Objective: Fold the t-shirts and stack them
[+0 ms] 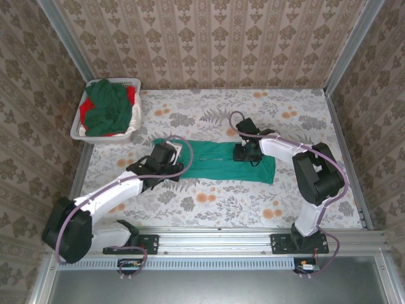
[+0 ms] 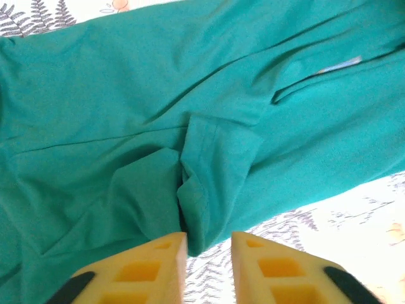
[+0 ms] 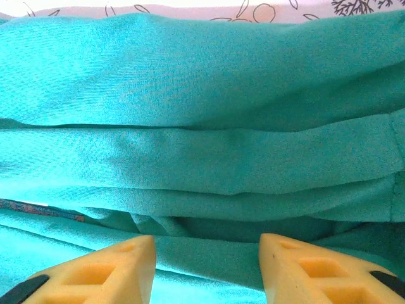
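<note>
The teal shirt (image 1: 215, 161) is laid as a long folded strip across the middle of the tabletop (image 1: 209, 114). The left end effector (image 2: 209, 244) is set at its left end, fingers slightly parted with a bunched hem just ahead (tabletop is seen through the gap). The right end effector (image 3: 207, 247) is held spread over the folds, nothing pinched; a green shirt (image 1: 111, 104) and a red shirt (image 1: 131, 94) are piled in the basket (image 1: 79, 131) at back left

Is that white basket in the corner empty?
No, the white basket holds a dark green shirt heaped over red cloth.
</note>
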You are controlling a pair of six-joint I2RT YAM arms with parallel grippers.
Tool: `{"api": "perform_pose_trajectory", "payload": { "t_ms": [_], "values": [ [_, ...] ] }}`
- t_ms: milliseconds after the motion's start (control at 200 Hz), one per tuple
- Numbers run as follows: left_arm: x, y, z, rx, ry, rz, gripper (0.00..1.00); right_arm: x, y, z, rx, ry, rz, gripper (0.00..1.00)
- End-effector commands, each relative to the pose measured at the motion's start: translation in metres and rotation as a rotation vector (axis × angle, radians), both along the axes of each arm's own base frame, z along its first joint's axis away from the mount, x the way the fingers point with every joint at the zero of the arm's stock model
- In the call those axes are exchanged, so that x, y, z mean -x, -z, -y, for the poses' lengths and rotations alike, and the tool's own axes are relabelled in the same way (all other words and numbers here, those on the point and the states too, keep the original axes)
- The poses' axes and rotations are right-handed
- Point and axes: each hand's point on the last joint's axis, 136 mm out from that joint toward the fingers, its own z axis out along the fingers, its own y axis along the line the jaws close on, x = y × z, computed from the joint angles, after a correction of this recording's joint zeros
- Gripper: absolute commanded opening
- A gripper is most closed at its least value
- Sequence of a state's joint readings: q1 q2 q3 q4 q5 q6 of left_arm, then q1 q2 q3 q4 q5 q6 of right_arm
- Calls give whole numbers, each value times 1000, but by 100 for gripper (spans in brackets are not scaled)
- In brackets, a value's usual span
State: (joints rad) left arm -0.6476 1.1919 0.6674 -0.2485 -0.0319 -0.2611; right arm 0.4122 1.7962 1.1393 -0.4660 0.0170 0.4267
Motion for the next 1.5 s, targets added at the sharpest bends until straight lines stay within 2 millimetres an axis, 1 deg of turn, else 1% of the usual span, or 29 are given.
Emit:
{"api": "perform_pose_trajectory", "payload": {
  "t_ms": [0,25,65,125,170,280,305,335,370,440,495,590,665,710,785,875,935,985,1085,1125,1165,1200,1240,1280,1310,1325,1370,1440,1495],
  "values": [
    [2,-21,10,120,12,50,32,0,-22,-10,-67,8,53,49],
    [1,-24,7,124,2,61,36,1,-25,-13,-76,0,61,49],
    [-1,-27,2,126,-19,80,46,1,-30,-17,-81,-8,74,49],
    [-6,-25,-4,121,-44,93,52,2,-35,-21,-90,-11,93,49],
    [-12,-17,-7,110,-55,70,55,2,-38,-25,-105,-14,101,49],
    [-36,5,-9,70,-64,-33,53,1,-38,-39,-141,-29,107,49],
    [-41,11,-7,62,-60,-58,50,1,-39,-41,-143,-31,107,49],
    [-47,16,-5,55,-49,-82,43,0,-38,-44,-143,-35,107,49],
    [-50,21,-1,50,-32,-116,39,0,-39,-49,-145,-43,106,49],
    [-44,34,5,23,5,-188,35,0,-39,-57,-152,-47,109,49],
    [-32,40,7,20,24,-221,33,0,-39,-64,-164,-58,115,50],
    [-4,52,3,36,27,-272,28,-3,-35,-68,-156,-60,106,50],
    [18,60,-5,43,13,-307,21,-7,-32,-68,-137,-60,102,50],
    [26,61,-11,38,-13,-310,19,-8,-30,-67,-122,-60,95,50],
    [35,58,-19,48,-45,-296,21,-11,-30,-68,-117,-60,94,50],
    [39,48,-26,70,-85,-262,24,-13,-32,-73,-135,-64,95,50],
    [38,43,-29,75,-98,-233,28,-12,-36,-81,-150,-79,101,50],
    [36,40,-34,66,-119,-220,31,-10,-40,-92,-160,-103,111,50],
    [30,30,-40,62,-144,-204,31,-3,-49,-121,-175,-176,130,50],
    [24,24,-43,59,-158,-187,30,0,-49,-133,-179,-208,132,50],
    [17,16,-45,60,-168,-160,31,4,-46,-144,-183,-235,124,51],
    [10,9,-46,61,-176,-132,34,6,-42,-154,-188,-254,113,51],
    [1,3,-48,60,-186,-103,41,9,-35,-165,-190,-276,97,51],
    [-8,1,-48,61,-186,-84,42,11,-28,-174,-183,-294,84,51],
    [-13,1,-45,64,-178,-87,42,13,-24,-180,-179,-307,71,51],
    [-18,2,-51,66,-200,-96,41,14,-21,-182,-175,-313,62,51],
    [-23,7,-49,72,-195,-127,39,17,-15,-188,-162,-331,46,51],
    [-24,21,-45,68,-181,-187,38,22,-8,-194,-151,-347,31,51],
    [-21,33,-45,59,-177,-221,40,24,-7,-198,-154,-356,29,51]
  ]
}}
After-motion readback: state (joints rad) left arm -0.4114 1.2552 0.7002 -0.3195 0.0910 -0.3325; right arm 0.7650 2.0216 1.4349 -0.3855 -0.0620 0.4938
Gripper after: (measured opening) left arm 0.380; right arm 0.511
